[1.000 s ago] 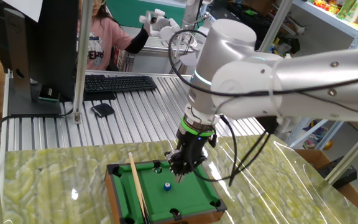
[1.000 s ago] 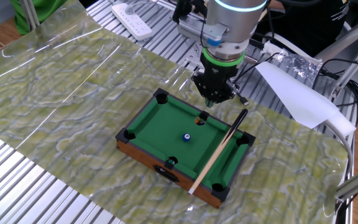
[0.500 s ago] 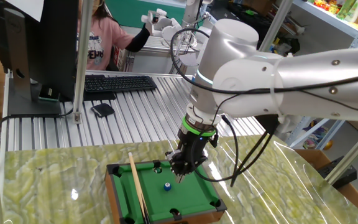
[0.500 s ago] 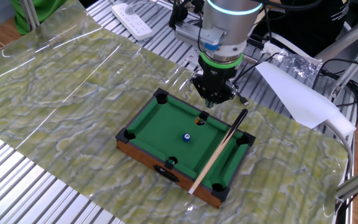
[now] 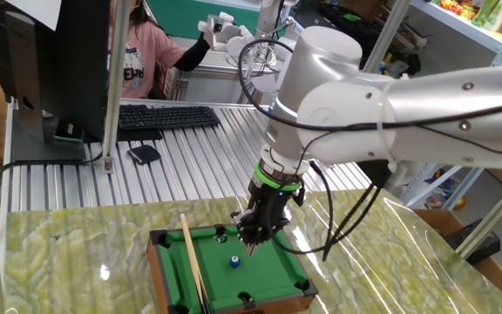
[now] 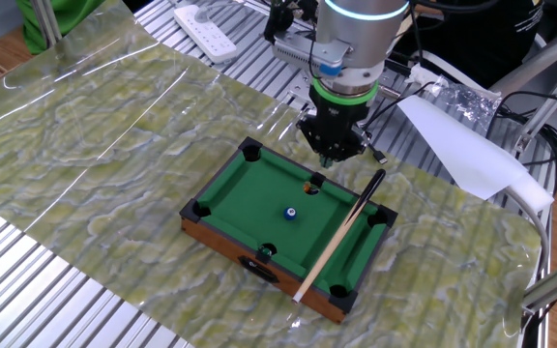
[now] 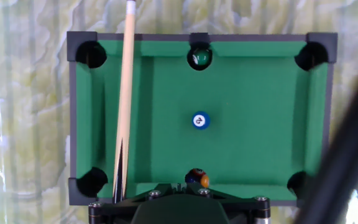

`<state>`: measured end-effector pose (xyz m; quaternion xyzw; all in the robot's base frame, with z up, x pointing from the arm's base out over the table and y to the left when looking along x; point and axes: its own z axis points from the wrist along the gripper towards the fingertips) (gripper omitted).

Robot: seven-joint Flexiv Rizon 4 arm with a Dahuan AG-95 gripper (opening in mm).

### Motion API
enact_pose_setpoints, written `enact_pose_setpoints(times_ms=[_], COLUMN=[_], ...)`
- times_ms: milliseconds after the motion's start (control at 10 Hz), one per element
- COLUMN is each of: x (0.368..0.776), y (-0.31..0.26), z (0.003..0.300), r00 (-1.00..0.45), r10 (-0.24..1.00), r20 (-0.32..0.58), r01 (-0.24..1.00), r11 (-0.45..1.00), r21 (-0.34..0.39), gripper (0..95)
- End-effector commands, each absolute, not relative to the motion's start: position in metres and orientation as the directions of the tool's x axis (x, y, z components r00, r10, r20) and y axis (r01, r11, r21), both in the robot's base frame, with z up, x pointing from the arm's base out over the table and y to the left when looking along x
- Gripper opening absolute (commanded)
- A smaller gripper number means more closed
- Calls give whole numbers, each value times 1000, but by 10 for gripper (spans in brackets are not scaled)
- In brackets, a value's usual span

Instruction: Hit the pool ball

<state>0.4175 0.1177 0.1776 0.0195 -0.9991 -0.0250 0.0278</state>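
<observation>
The pool ball (image 7: 201, 120), blue with a pale spot, sits out on the open green felt near the middle of the miniature pool table (image 6: 243, 184), touching nothing. In the hand view, straight up at twelve o'clock from it, a dark green ball (image 7: 198, 58) rests in the middle pocket of the far long rail. Down at six o'clock, a multicoloured ball (image 7: 197, 178) lies in the near rail's middle pocket, just above the gripper's housing. Over at nine o'clock, well apart from the blue ball, the wooden cue stick (image 7: 125, 93) lies along the short end, its dark butt pointing toward the near rail and its pale tip poking out past the far rail. The gripper (image 6: 331, 158) hangs pointing straight down above the rail nearest the arm, by that side pocket, fingers pressed together and holding nothing. The table stands on a green marbled mat (image 6: 104, 145).
</observation>
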Motion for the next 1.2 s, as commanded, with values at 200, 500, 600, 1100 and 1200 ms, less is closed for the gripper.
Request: enact_pose_setpoints(times_ms=[200, 500, 600, 1100, 1200], x=[417, 405, 401, 376, 371], y=[121, 138, 142, 164, 169], z=[177, 175, 177, 177, 175], r00=[-997, -999, -999, -999, -999], r10=[-45, -25, -22, 10, 17], r20=[55, 37, 40, 38, 37], r01=[-42, -23, -21, 11, 18], r11=[998, 999, 999, 999, 999], r21=[47, 37, 38, 37, 37], gripper=[0, 0, 0, 0, 0])
